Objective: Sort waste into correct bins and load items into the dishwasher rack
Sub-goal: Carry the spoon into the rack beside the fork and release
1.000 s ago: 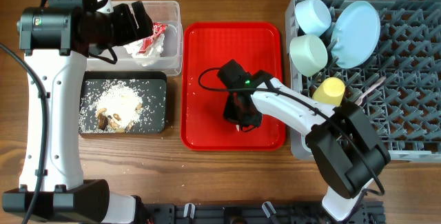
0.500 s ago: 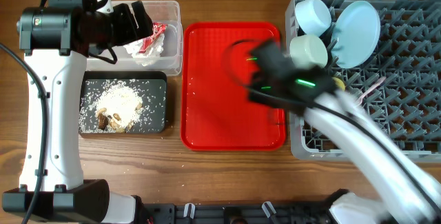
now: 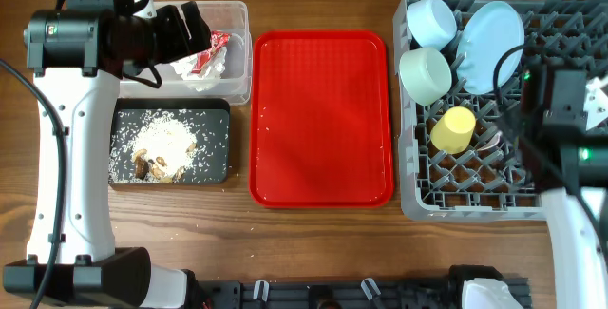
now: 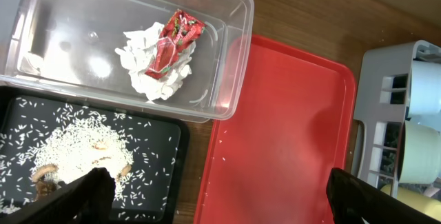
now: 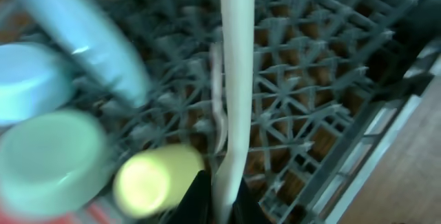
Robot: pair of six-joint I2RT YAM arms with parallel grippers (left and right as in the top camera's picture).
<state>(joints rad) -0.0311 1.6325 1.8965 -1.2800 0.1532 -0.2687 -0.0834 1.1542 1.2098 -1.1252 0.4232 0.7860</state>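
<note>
- At the far left, the left gripper hangs above the clear tub. Its jaws are spread wide and hold nothing. In the left wrist view its two fingers show at opposite lower corners.
- Inside the tub, the crumpled white napkin lies toward the right end. The red shiny wrapper rests on top of it.
- Just beside the tub, on the side nearer the robot's base, the black tray holds a spread of loose rice. A few brown scraps lie near its left front.
- Mid-table, the red serving tray lies flat next to both bins, with a few pale grains along its left edge.
- Right of it stands the grey dishwasher rack.
  - In the rack's far left corner is a pale blue bowl, with a mint bowl just nearer the robot.
  - The pale blue plate stands on edge beside the two bowls.
  - The yellow cup sits among the pegs beside the mint bowl, on the robot's side.
- Over the right part of the rack, the right gripper is clamped on the handle of a white utensil, held above the lattice.
  - Its head runs out of frame, so I cannot tell whether it is the spoon or the fork.
  - A second pale utensil lies blurred in the rack beneath it.
</note>
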